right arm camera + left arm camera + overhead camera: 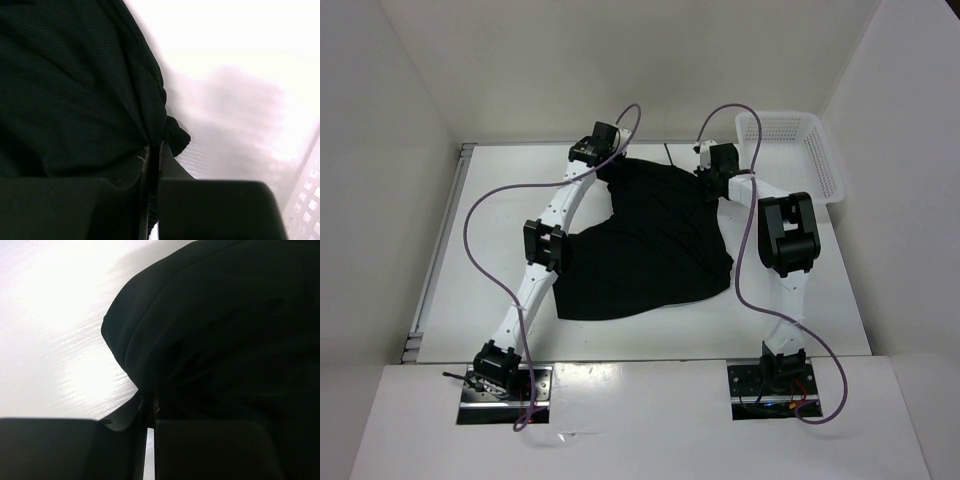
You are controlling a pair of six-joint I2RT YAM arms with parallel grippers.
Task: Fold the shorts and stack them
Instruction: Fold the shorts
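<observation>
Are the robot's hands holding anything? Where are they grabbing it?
Yes, both hold the shorts. The left tool pinches the far left corner, and the right tool pinches the far right corner. Fabric is bunched between the shut fingers.

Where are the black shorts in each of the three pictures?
Top view: the shorts are in the middle of the table.
Left wrist: they fill the right side.
Right wrist: they fill the left side.
Shared landmark: the white table, bare beside the shorts in all three.
</observation>
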